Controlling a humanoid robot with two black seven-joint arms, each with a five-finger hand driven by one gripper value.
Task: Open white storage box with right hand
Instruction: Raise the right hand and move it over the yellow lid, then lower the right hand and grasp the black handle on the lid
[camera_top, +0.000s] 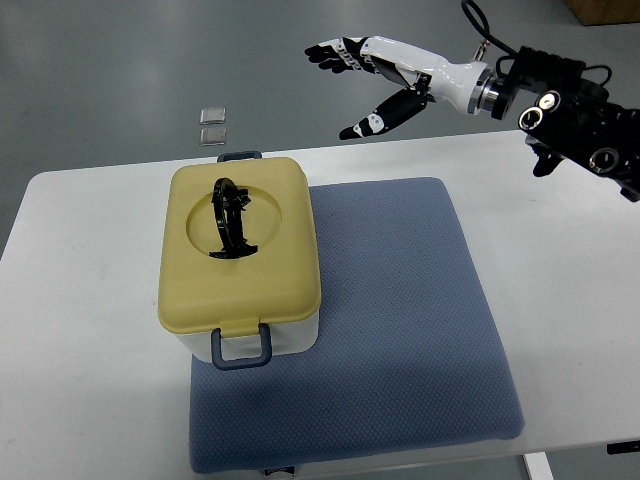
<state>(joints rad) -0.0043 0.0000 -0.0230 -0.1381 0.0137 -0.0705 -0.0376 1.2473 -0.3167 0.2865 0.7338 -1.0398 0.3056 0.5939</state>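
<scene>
Well above the far right of the surface (90, 300), the right hand (375, 75) hangs with fingers spread — empty; the storage box (240, 262), lid on, sits left on the blue mat (400, 320).

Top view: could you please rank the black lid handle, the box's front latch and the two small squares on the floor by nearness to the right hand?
From the right hand, raised beyond the table's far edge:
1. Two small squares, on the floor to its left.
2. Black lid handle, centred on the yellow lid.
3. Front latch, at the box's near side.
</scene>
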